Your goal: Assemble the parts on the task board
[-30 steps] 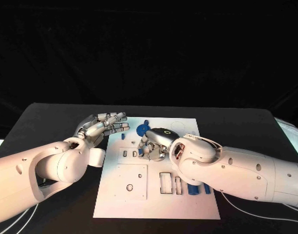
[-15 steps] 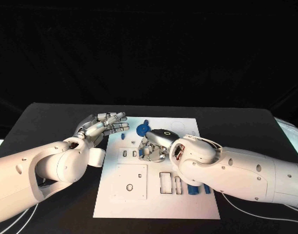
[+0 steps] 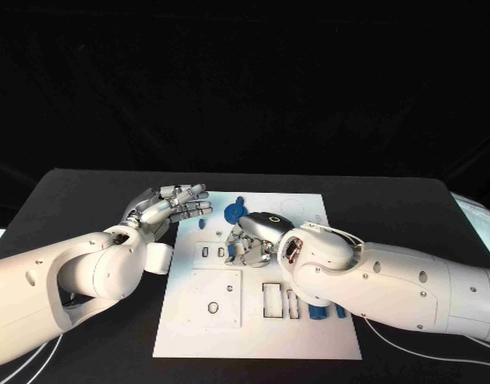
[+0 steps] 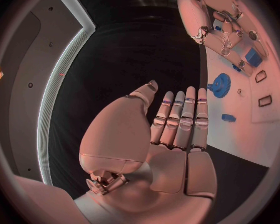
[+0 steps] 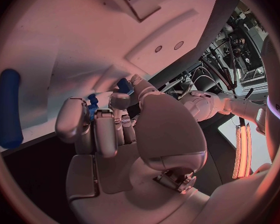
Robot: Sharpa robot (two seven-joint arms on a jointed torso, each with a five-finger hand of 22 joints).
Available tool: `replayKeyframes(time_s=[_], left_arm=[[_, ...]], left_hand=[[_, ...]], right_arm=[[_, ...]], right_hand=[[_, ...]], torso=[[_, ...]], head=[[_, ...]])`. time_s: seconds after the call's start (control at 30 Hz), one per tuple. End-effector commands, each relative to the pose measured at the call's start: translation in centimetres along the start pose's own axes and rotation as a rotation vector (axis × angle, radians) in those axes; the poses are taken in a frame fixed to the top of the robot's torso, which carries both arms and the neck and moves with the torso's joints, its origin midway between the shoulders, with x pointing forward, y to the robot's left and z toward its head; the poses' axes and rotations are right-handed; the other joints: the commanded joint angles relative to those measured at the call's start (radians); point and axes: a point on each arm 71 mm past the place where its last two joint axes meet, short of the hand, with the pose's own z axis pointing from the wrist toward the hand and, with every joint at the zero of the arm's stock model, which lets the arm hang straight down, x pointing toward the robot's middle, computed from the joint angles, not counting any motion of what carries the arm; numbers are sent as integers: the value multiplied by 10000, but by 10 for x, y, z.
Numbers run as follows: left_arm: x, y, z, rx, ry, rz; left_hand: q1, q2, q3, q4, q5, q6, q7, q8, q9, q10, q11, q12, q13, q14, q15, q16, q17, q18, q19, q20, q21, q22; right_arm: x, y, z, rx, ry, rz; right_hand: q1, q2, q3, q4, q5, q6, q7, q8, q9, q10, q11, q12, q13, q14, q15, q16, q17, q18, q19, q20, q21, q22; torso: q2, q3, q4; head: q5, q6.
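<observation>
The white task board (image 3: 257, 340) lies in the middle of the black table. My right hand (image 3: 250, 242) is curled down over the board's upper middle. In the right wrist view its fingertips (image 5: 109, 104) pinch a small blue part (image 5: 92, 107) just above the board (image 5: 84, 30). My left hand (image 3: 168, 205) hovers flat and open at the board's upper left edge, holding nothing. A blue gear (image 3: 234, 213) and a small blue piece (image 3: 203, 225) lie between the two hands; the left wrist view shows the gear (image 4: 221, 84) and that piece (image 4: 227, 117) beyond my left hand (image 4: 177, 134).
Blue pegs (image 3: 318, 310) lie at the board's right side, half under my right forearm; one blue cylinder (image 5: 8, 109) lies on the board in the right wrist view. A raised square panel (image 3: 215, 298) and rectangular slots (image 3: 271, 300) sit lower on the board.
My right hand has stayed almost where it was over the board. The left hand has stayed where it was.
</observation>
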Motion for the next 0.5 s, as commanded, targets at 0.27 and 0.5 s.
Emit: replayKeyframes(time_s=[0.27, 0.5], left_arm=[[2, -1, 1, 134, 120, -67], [-2, 0, 1, -38, -71, 1015]], left_hand=[[-32, 120, 84, -64, -35, 118, 160, 61, -7, 139, -35, 108, 6, 382, -67, 72, -15, 54, 286, -47, 145, 21], [-262, 54, 248, -28, -51, 947, -549, 350, 51, 2222, -969, 926, 268, 4568, -1325, 2407, 1209, 89, 3390, -1287, 2073, 858]], right_arm=[[-8, 7, -9, -882, -1754, 555], [-23, 16, -26, -2782, -2497, 1279]], right_hand=[[-80, -160, -667, 260, 245, -457, 98, -72, -98, -303, 83, -210, -233, 573, 142, -123, 119, 19, -153, 44, -199, -272], [174, -29, -1090, 435, 246, -794, 182, -43, -107, -418, 160, -185, -268, 531, 208, -250, -33, -22, -17, 106, -103, -58]], torso=[[-5, 16, 8], [-65, 46, -12]], head=[[14, 23], [45, 57]])
